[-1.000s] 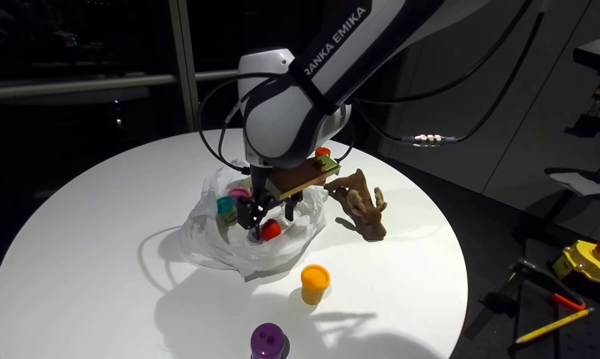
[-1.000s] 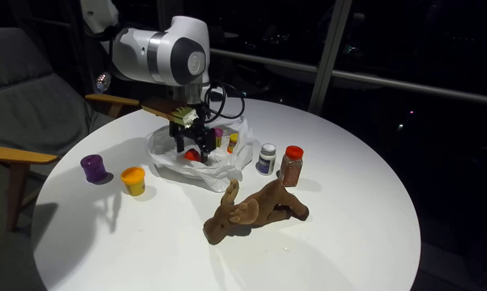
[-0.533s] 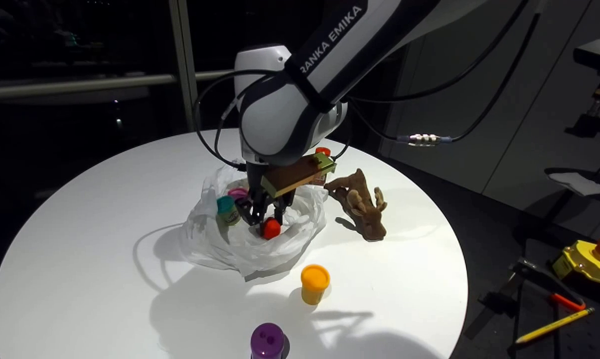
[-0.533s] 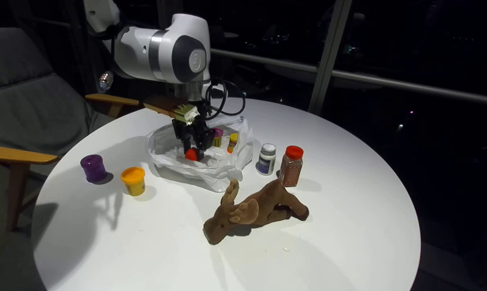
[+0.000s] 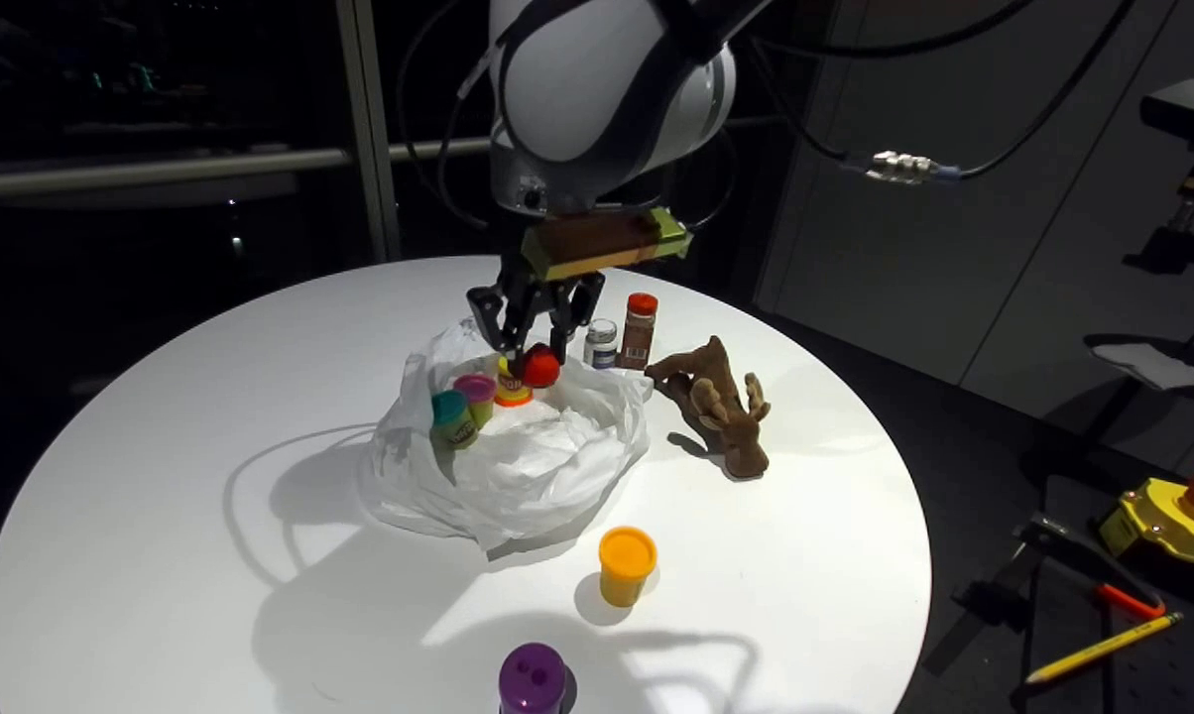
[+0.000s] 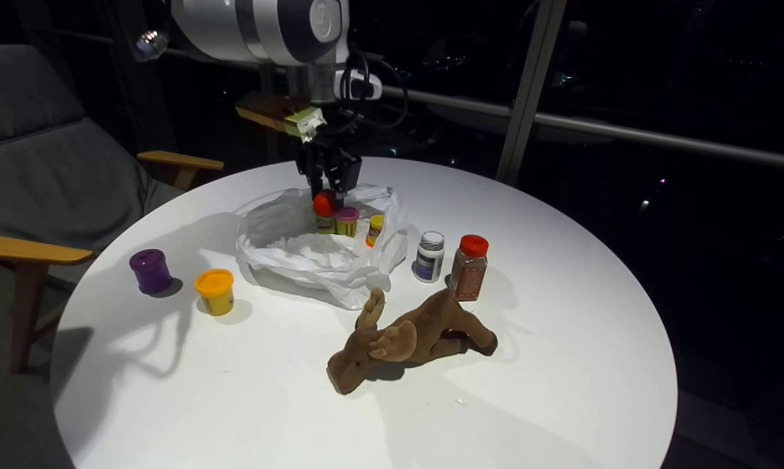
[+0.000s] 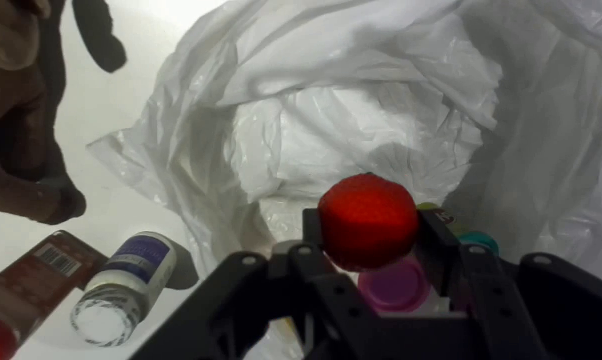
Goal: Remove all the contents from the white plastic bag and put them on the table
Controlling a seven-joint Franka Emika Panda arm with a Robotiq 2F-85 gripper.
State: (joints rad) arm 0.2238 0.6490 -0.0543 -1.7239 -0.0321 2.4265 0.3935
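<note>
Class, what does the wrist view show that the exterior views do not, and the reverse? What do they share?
Only the wrist view shows the fine surface texture of the round red object.
Only the exterior views show the orange-lidded tub, the purple tub and the toy moose in full.
Both show the gripper holding the red object, the white plastic bag, pink-lidded tub, white bottle and red-capped jar.

Four tubs [image 5: 627,567], two bottles [image 6: 429,266], one purple container [image 6: 150,272], one red object [image 7: 368,220], one plush moose [image 6: 424,333], one bag [image 5: 518,504], one table [image 6: 561,371]
</note>
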